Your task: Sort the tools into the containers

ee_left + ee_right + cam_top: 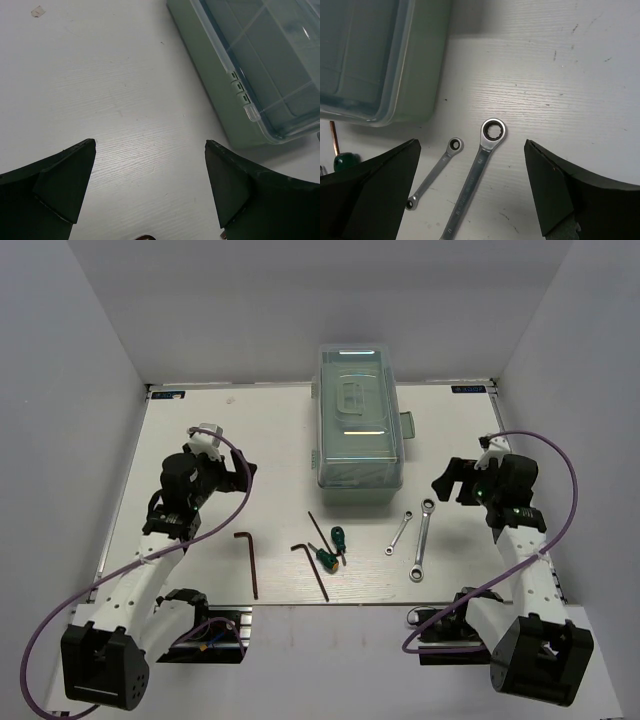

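Just in front of the shut toolbox (360, 425), ratchet wrenches (420, 540), screwdrivers (339, 538) and hex keys (250, 565) are lying loose on the counter (200, 420). Left hand (232, 475) and right hand (450, 480) are hovering beside the toolbox, both spread wide, gripping nothing, probably since its lid is blocking sorting.

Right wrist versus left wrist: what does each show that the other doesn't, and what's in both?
Only the right wrist: the long wrench and the short wrench, lying side by side on the table, plus a green screwdriver handle at the left edge.
Only the left wrist: the clips on the toolbox lid edge, and a small scrap on the table.
Both: the toolbox with its lid on, white table, and that arm's own jaws wide open with nothing between them.
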`<state>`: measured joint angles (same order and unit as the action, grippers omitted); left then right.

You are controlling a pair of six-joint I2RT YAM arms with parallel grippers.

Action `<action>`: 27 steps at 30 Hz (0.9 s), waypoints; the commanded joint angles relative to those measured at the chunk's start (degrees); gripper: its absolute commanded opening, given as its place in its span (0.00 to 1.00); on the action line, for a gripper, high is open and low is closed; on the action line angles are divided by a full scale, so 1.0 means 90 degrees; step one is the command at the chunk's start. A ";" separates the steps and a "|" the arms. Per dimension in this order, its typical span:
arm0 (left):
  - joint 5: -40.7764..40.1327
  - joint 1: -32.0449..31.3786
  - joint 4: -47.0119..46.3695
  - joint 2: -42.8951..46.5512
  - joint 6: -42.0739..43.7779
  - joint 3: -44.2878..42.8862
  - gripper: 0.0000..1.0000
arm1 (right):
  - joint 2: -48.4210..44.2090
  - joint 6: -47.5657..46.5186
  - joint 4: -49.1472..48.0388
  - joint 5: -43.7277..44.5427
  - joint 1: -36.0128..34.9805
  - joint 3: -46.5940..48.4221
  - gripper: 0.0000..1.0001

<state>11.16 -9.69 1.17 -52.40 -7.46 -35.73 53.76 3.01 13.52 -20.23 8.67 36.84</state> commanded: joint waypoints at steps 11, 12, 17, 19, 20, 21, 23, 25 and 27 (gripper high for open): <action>0.1531 -0.0017 -0.0501 -0.0778 -0.0283 -0.0482 0.71 | 0.1868 -0.1429 0.1340 -0.2725 -0.0453 0.3082 0.00; 0.1621 0.0041 -0.0559 -0.0972 -0.0352 -0.0551 0.32 | 0.2139 -0.1360 0.1359 -0.2665 -0.0503 0.3500 0.00; 0.2099 -0.0016 -0.0988 -0.1628 -0.0752 -0.0835 0.00 | 0.3525 -0.0950 0.1788 -0.1953 -0.1284 0.6082 0.25; 0.2333 -0.0017 -0.1359 -0.1872 -0.1045 -0.0913 0.23 | 0.4111 -0.0784 0.2140 -0.1913 -0.1694 0.6675 0.59; 0.2412 -0.0017 -0.1447 -0.2124 -0.1133 -0.0971 0.37 | 0.4444 -0.0522 0.2121 -0.1835 -0.1782 0.7249 0.61; 0.2509 -0.0017 -0.1603 -0.2252 -0.1192 -0.1059 0.48 | 0.4602 -0.0384 0.1899 -0.1834 -0.2064 0.7370 0.63; 0.2676 -0.0017 -0.1731 -0.2564 -0.1348 -0.1147 0.70 | 0.5165 0.0240 0.1615 -0.1708 -0.2241 0.7867 0.71; 0.2890 -0.0017 -0.1985 -0.2712 -0.1524 -0.1216 0.74 | 0.5790 0.0544 0.1730 -0.1485 -0.2700 0.8635 0.74; 0.2950 -0.0017 -0.2122 -0.2898 -0.1611 -0.1275 0.76 | 0.5941 0.0623 0.1642 -0.1289 -0.3198 0.8748 0.83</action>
<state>33.71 -9.61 -13.26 -77.95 -19.33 -44.71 104.47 3.62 28.23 -35.03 -15.27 111.74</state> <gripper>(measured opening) 0.753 0.812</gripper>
